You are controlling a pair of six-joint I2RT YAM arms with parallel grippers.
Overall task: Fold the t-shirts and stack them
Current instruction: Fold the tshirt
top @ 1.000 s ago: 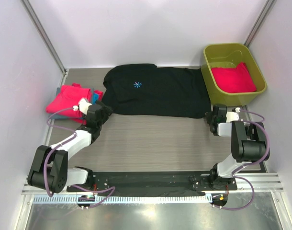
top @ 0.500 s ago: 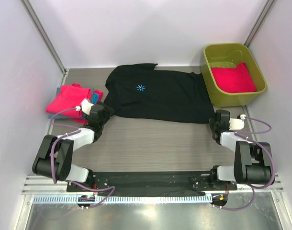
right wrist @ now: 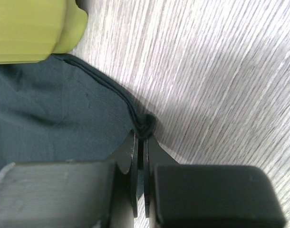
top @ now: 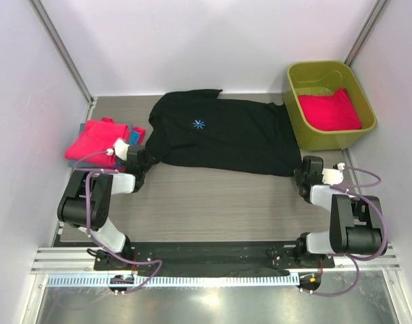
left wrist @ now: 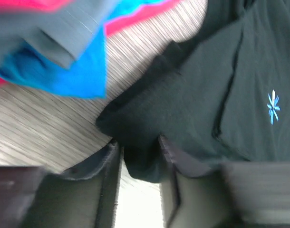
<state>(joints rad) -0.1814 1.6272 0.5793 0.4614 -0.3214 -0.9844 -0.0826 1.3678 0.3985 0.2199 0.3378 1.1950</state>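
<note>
Gripping black t-shirt point(top: 223, 135) at right near corner, closing on the left one: hem pinched narrowly in right gripper point(right wrist: 141, 140) just beside green tub point(top: 368, 125), sleeve between left gripper's closing jaws at end far from tub; spread flat left of tub

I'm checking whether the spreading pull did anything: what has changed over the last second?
The right gripper drew its corner of the black t-shirt toward the near edge. The shirt slid slightly that way and lies flatter. Both arms folded back. The right jaws stay clamped on cloth; the left jaws are still closing on it. The left gripper came down to the cloth; the pink stack and green tub kept their places.
</note>
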